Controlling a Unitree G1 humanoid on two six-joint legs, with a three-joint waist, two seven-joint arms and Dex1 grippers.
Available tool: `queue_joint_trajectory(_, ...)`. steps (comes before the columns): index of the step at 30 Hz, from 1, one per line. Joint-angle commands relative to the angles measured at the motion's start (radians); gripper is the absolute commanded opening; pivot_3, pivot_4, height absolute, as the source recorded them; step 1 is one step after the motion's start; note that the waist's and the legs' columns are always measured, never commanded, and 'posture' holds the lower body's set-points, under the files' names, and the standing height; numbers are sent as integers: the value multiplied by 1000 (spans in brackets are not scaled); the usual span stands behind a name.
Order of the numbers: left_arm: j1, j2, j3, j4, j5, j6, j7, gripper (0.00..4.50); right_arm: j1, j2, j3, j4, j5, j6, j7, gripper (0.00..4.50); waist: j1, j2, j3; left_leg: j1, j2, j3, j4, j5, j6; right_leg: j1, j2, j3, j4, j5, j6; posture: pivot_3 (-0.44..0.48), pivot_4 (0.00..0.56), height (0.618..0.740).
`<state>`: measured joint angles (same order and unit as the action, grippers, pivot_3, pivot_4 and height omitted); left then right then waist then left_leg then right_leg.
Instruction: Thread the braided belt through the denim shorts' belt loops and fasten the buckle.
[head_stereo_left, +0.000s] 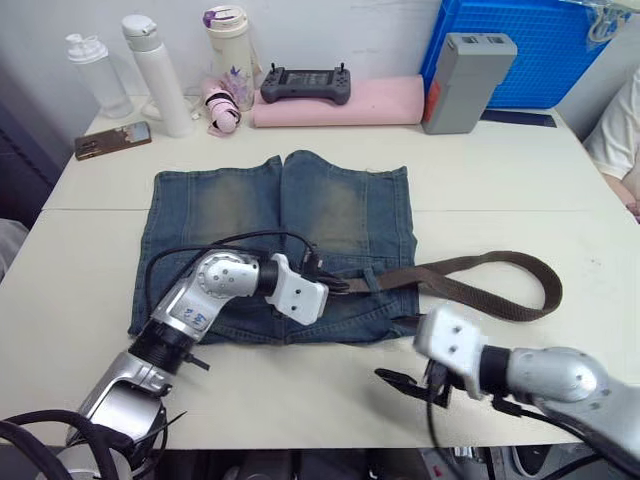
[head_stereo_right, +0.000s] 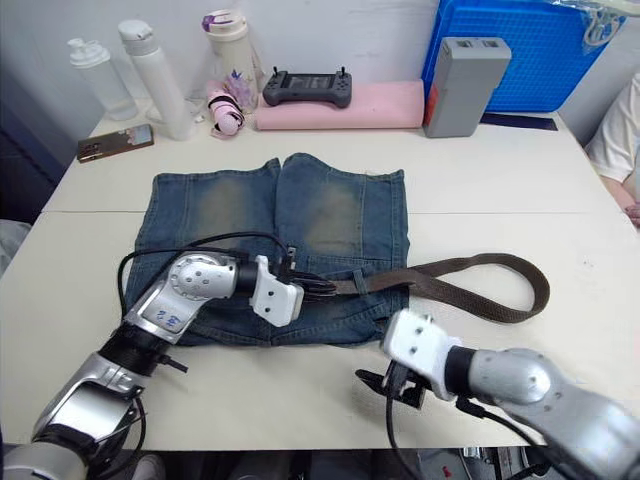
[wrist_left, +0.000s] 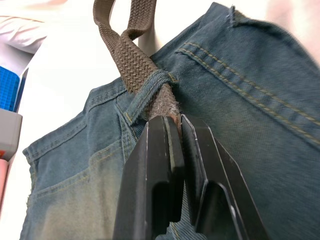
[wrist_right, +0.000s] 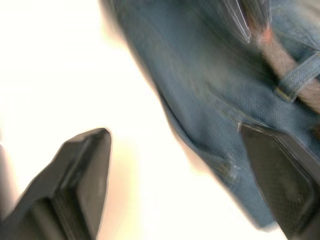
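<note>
The denim shorts (head_stereo_left: 280, 215) lie flat on the white table, waistband toward me. The braided belt (head_stereo_left: 500, 262) runs right from the waistband's middle, curls in a loop on the table and comes back to the shorts' right edge. My left gripper (head_stereo_left: 335, 284) is shut on the belt's end, just where the strap comes out of one of the belt loops (wrist_left: 150, 94). My right gripper (head_stereo_left: 412, 386) hangs open over the table just in front of the waistband's right corner, holding nothing. The buckle is hidden.
Along the table's far edge stand bottles (head_stereo_left: 160, 75), a phone (head_stereo_left: 112, 140), a pink roll (head_stereo_left: 340, 103) with a controller (head_stereo_left: 305, 85) on it, a grey box (head_stereo_left: 465, 80) and a blue crate (head_stereo_left: 520, 50). A person's sleeve (head_stereo_left: 620, 130) shows at the right.
</note>
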<state>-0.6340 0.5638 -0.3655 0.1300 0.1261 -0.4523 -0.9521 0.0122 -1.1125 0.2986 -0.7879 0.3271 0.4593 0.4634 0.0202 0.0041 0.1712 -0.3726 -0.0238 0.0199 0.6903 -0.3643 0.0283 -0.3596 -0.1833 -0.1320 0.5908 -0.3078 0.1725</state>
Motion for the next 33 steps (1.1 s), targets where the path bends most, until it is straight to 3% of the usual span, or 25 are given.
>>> queue_joint_trajectory(1, 26, 31, 43, -82, -44, 32, -14, 0, -43, 35, 155, 121, -404, -204, -33, 4278, 1, 0, 0, 0, 0, 0, 0, 0, 0, 0, 0, 0, 0, 0, 0, 0, 150, 714)
queue_joint_trajectory(5, 47, 42, 49, -116, -46, 55, -15, 0, -55, 101, 221, 250, -611, -231, -41, 4278, 2, -2, -1, 1, 2, -1, 1, 0, -1, 2, 1, -1, 0, 0, 0, 0, 150, 714)
queue_joint_trajectory(7, 54, 42, 55, -132, -42, 68, -9, 0, -27, 152, 203, 284, -614, -210, -45, 3755, 2, -4, -2, 2, 2, -1, 2, 0, -1, 3, 2, -1, 1, 0, 0, 0, 150, 714)
queue_joint_trajectory(9, 58, 42, 60, -144, -39, 77, -4, 0, -7, 198, 172, 304, -622, -183, -48, 2933, 2, -4, -2, 3, 3, -2, 4, 0, -2, 5, 2, -2, 1, 0, 0, 0, 150, 714)
queue_joint_trajectory(15, 73, 56, 69, -178, -40, 97, -8, 0, -22, 316, -108, 337, -490, 70, -43, 54, 8, -4, -2, 3, 3, -4, 8, 0, -2, 7, 1, -1, 2, 1, -1, 0, 150, 714)
queue_joint_trajectory(23, 82, 52, 68, -192, -31, 115, 0, 0, -23, 247, -230, 361, -488, 97, 55, 54, 31, -2, -1, -1, 0, -9, 5, -1, -1, 6, 2, -2, 1, 1, -1, 0, 150, 714)
queue_joint_trajectory(30, 75, 36, 69, -189, -21, 88, 28, 0, -9, 327, -241, 264, -405, 147, 109, 54, 28, -2, -1, -1, 0, -6, 3, -1, -1, 5, 2, -3, 0, 1, -1, 0, 150, 714)
queue_joint_trajectory(33, 85, 32, 76, -185, -27, 55, 44, 0, -23, 380, -341, 225, -316, 214, 126, 1186, 25, -2, -1, -1, 0, -7, 4, -1, -1, 5, 3, -3, 0, 1, -1, 0, 150, 714)
